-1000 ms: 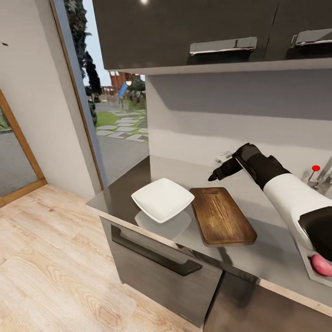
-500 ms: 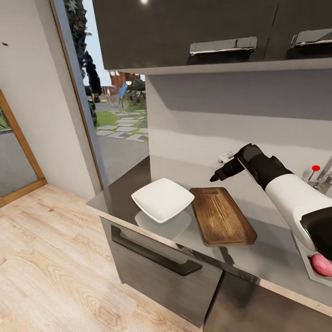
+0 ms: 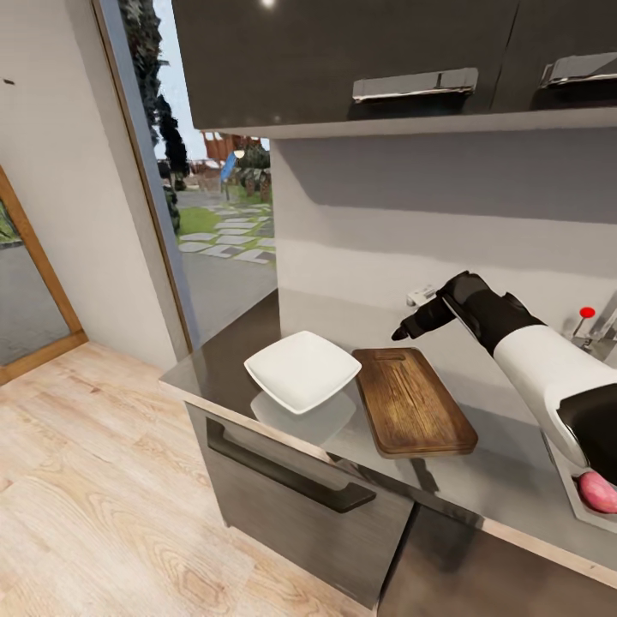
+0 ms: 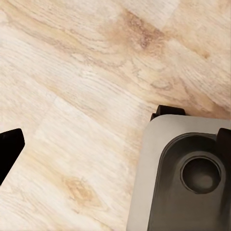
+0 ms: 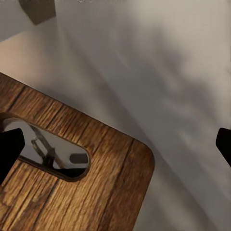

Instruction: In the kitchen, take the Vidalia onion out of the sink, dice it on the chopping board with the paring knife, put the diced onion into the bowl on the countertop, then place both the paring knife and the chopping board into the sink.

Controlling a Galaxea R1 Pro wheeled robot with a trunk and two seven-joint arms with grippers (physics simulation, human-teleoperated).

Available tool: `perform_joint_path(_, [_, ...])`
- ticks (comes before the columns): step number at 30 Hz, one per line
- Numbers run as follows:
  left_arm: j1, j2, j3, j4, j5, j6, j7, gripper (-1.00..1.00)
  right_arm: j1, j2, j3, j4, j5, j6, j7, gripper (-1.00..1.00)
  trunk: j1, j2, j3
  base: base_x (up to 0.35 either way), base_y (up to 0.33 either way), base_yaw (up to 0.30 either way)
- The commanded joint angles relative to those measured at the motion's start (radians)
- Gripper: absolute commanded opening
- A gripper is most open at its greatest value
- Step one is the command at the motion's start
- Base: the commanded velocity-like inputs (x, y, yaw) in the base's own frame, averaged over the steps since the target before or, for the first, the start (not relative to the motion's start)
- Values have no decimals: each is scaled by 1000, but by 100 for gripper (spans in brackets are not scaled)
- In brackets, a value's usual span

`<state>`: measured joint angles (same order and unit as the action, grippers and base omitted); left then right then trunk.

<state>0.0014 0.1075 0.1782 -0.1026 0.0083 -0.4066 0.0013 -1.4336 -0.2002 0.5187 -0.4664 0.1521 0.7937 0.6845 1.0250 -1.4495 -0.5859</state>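
Note:
The brown chopping board [image 3: 411,398] lies on the grey countertop [image 3: 506,476], with the white square bowl [image 3: 302,370] just to its left. My right gripper [image 3: 401,330] hovers above the board's far end, near the wall. In the right wrist view the gripper [image 5: 115,144] is open, its dark fingertips [image 5: 9,149] wide apart over the board's handle slot [image 5: 53,156]. A pink Vidalia onion [image 3: 597,491] rests in the sink [image 3: 567,484] at the lower right edge. My left gripper [image 4: 115,144] is open over the floor. The paring knife is out of view.
The faucet with a red knob [image 3: 586,313] stands at the right by the wall. Dark upper cabinets [image 3: 343,60] hang over the counter. A white part of my right wrist sits by the gripper. Wooden floor [image 3: 103,497] and a glass door lie left; my grey base [image 4: 183,178] shows below.
My right gripper has drifted slightly to the right over the board's far end. Nothing else has moved.

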Motion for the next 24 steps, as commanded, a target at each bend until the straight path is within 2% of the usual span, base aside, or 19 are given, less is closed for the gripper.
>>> perform_joint_path(1, [0,0,1,-1,1,-2,0,100,-1,-1,3,0,10,-1,9,100,0,0,-1,0,0,0])
perform_joint_path(24, [0,0,1,-1,1,-1,0,100,-1,1,3,20,10,-5,8,100,0,0,-27,0,0,0])
